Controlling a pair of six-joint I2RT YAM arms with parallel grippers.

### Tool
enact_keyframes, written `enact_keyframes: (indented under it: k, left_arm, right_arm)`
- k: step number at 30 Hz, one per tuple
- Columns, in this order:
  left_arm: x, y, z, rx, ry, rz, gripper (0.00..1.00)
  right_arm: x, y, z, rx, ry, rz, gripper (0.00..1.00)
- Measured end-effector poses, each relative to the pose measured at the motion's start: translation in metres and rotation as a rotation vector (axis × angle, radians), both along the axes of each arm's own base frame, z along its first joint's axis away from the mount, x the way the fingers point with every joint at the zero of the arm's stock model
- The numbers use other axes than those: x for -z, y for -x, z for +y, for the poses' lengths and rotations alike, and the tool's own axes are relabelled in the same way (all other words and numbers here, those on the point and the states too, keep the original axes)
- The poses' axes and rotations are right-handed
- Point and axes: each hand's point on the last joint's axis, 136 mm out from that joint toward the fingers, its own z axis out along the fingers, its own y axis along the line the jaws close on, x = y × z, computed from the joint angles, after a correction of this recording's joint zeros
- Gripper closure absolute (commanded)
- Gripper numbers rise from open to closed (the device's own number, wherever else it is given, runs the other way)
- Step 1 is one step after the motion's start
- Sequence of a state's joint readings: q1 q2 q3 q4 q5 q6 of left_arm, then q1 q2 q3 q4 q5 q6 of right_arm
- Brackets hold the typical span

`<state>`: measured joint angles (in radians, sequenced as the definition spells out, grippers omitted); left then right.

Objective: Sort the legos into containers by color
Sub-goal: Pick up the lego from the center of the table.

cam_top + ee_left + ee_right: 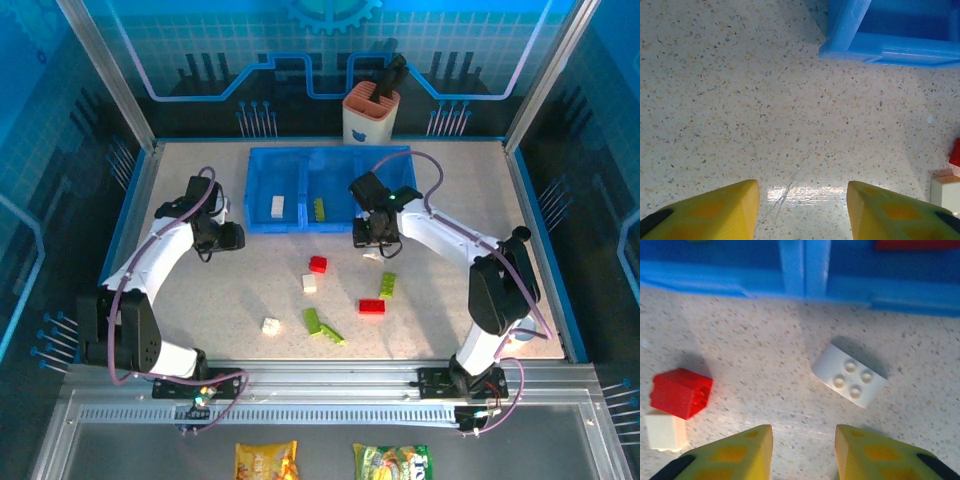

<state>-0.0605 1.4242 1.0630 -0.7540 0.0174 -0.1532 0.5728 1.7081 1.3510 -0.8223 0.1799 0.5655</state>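
Left pincer point(802, 212): jaws apart, nothing between them. Its yellow fingers point(715, 212) sit at the bottom of the left wrist view over bare speckled beige surface point(740, 100). A corner of the wide translucent blue plastic tray point(850, 30) is upper right there. In the top view this pincer is left of centre, just off the tray's lower-left corner, not touching it.

Right pincer point(804, 452): jaws apart, empty, low over the surface. A small white four-stud plastic brick point(850, 375) lies tilted just above and right of the finger gap, clear of the fingers. A small red plastic cube brick point(681, 392) is at the left of the right wrist view, with a small cream-white brick point(665, 432) touching it from below. The tray wall runs across the top of that view. A red piece point(917, 244) lies in the compartment right of the divider, mostly cut off.

Top view, inside the tray: a white rectangular brick point(277, 206) in the left compartment and a lime green rectangular brick point(319, 209) in the middle one. The right compartment is partly hidden by the right arm.

Loose on the surface below the tray:
- lime green rectangular brick point(387, 285), centre-right
- flat red brick point(372, 307), just below it
- white cube brick point(270, 325), lower left
- lime green long brick point(312, 320) and lime green slanted brick point(332, 335), end to end; contact unclear

An orange-and-white cup point(371, 113) with a black tool point(390, 75) stands above the tray, top centre.
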Motion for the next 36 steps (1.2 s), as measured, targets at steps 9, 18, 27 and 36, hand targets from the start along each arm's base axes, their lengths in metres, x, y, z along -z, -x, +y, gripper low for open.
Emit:
enact_keyframes:
  k: [9, 18, 27, 36]
  left_arm:
    - [0.001, 0.000, -0.001, 0.002, 0.006, 0.005, 0.49]
    - [0.003, 0.000, -0.001, 0.002, 0.006, 0.011, 0.49]
    - [0.005, 0.000, -0.001, 0.005, 0.004, 0.016, 0.49]
    - [0.005, 0.000, -0.001, 0.005, 0.004, 0.017, 0.49]
  right_arm:
    - [0.014, 0.040, -0.031, 0.050, 0.040, 0.038, 0.60]
    - [0.040, 0.060, -0.045, 0.105, 0.069, 0.099, 0.56]
    - [0.060, 0.069, -0.047, 0.141, 0.066, 0.124, 0.54]
    - [0.087, 0.074, -0.045, 0.156, 0.082, 0.172, 0.55]
